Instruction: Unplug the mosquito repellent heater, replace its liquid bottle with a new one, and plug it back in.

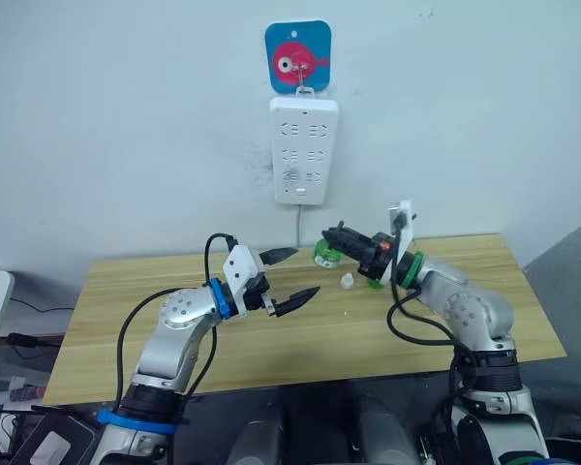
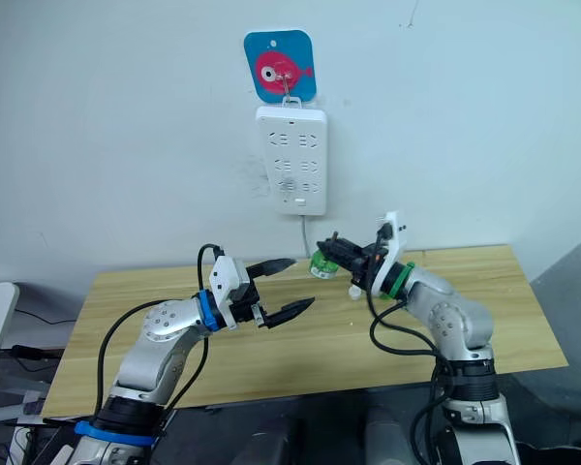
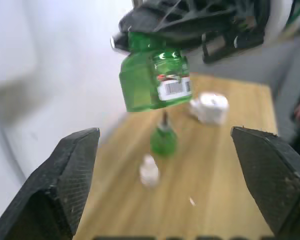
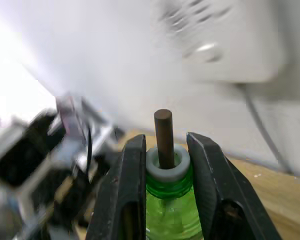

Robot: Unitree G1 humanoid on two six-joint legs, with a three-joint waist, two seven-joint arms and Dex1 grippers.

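My right gripper [image 4: 164, 150] is clamped on the neck of a green liquid bottle [image 3: 155, 82], held above the wooden table [image 1: 271, 349] below the white power strip [image 1: 304, 148] on the wall. The bottle's dark wick [image 4: 163, 135] stands up between my fingers. My left gripper [image 1: 292, 279] is held over the table just left of the bottle, fingers wide apart, holding nothing. On the table past the bottle lie a second green bottle [image 3: 163, 140], a small white cap [image 3: 149, 171] and the mosquito repellent heater [image 3: 209, 107], unplugged.
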